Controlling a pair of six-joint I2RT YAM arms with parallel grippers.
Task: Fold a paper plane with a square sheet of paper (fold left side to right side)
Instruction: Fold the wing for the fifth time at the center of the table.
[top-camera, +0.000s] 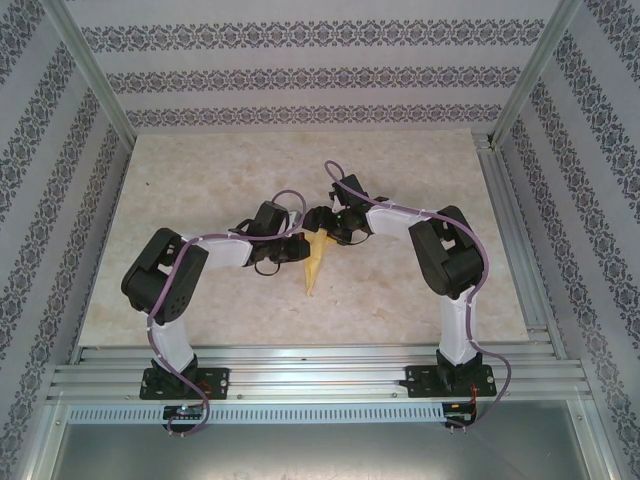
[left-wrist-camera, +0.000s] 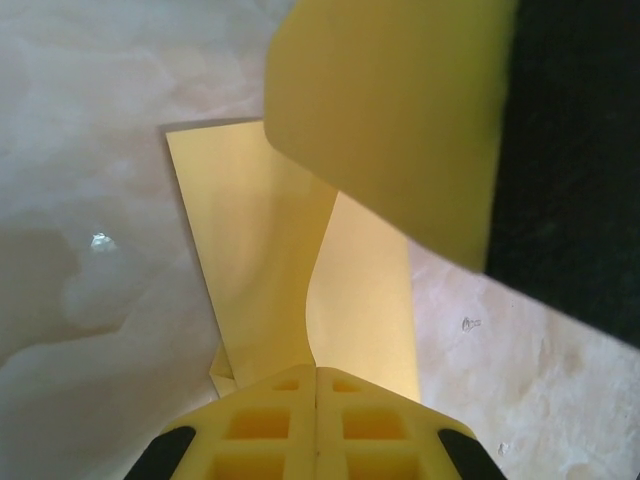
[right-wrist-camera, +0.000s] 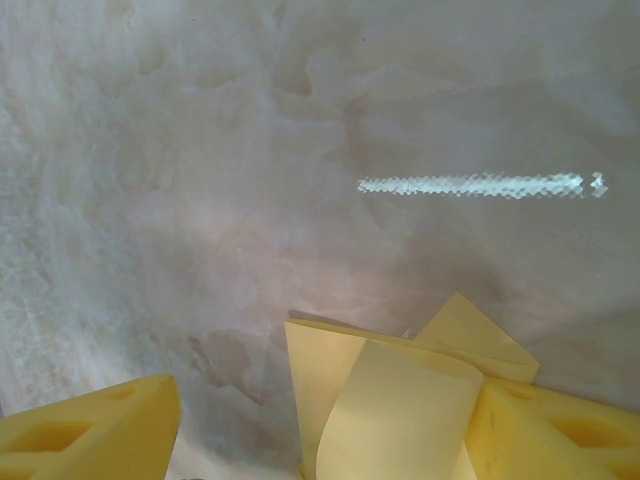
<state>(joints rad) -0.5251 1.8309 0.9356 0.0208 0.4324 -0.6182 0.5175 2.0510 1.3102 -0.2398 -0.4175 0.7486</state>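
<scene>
The square sheet of paper (top-camera: 314, 268) lies mid-table as a narrow mustard-yellow dart, the paper plane shape, with its point toward the arms. My left gripper (top-camera: 292, 249) is shut at the dart's left edge. In the left wrist view its closed fingertips (left-wrist-camera: 317, 372) rest on the paper (left-wrist-camera: 255, 260), where one flap curls upward. My right gripper (top-camera: 328, 224) hangs over the dart's wide far end. In the right wrist view it stands open (right-wrist-camera: 325, 445), and the raised flap (right-wrist-camera: 400, 415) leans against its right finger (right-wrist-camera: 560, 430). That finger's pad (left-wrist-camera: 390, 110) looms in the left wrist view.
The pale marble-look table (top-camera: 200, 180) is walled by patterned panels on three sides. Aluminium rails (top-camera: 300, 375) run along the near edge by the arm bases. A bright glare streak (right-wrist-camera: 470, 185) lies on the tabletop beyond the paper.
</scene>
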